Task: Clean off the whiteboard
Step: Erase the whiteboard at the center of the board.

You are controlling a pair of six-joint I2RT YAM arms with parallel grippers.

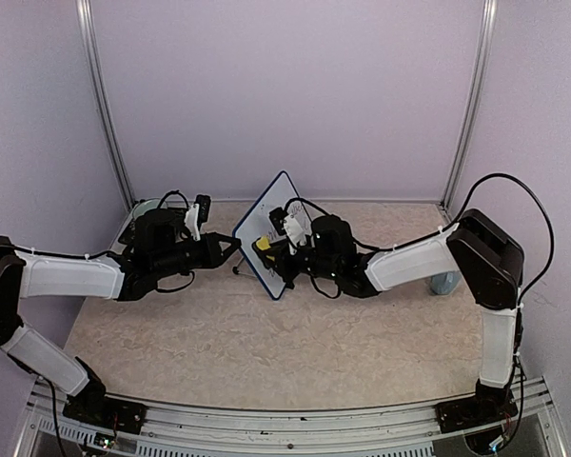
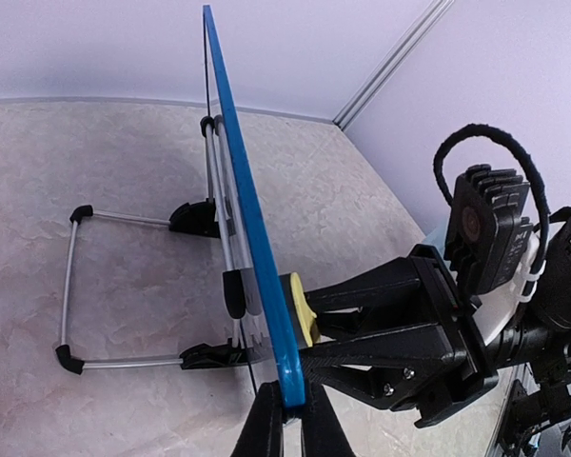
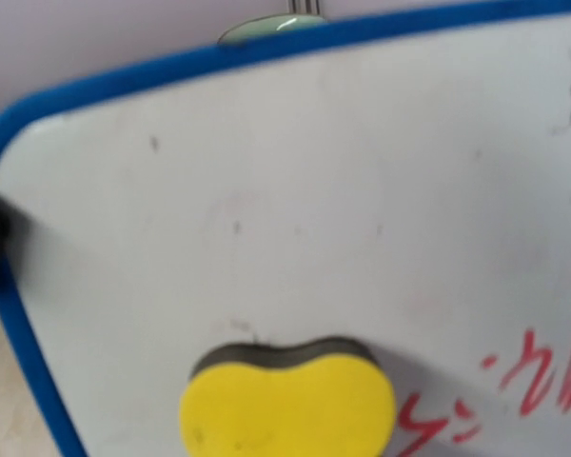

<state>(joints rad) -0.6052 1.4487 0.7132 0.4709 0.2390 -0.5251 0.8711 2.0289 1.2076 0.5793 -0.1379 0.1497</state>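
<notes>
Grip on both sides: your left tool (image 2: 285, 419) is pressed together on the whiteboard (image 2: 257, 238). It pinches the blue frame at the upper near corner, which that wrist camera sees edge-on. Your right tool (image 2: 316, 322) is clamped on a yellow sponge (image 2: 302, 309) and holds it flat against the board's white face. In the right wrist view the sponge sits low on the face, its dark layer touching the board. Red marks (image 3: 528, 381) lie just to the right of the sponge. The face above it looks mostly clean, with a few faint smudges. The board stands tilted on the marbled surface (image 2: 124, 162) between your two arms, propped from behind by a wire stand (image 2: 68, 359) with black feet.
</notes>
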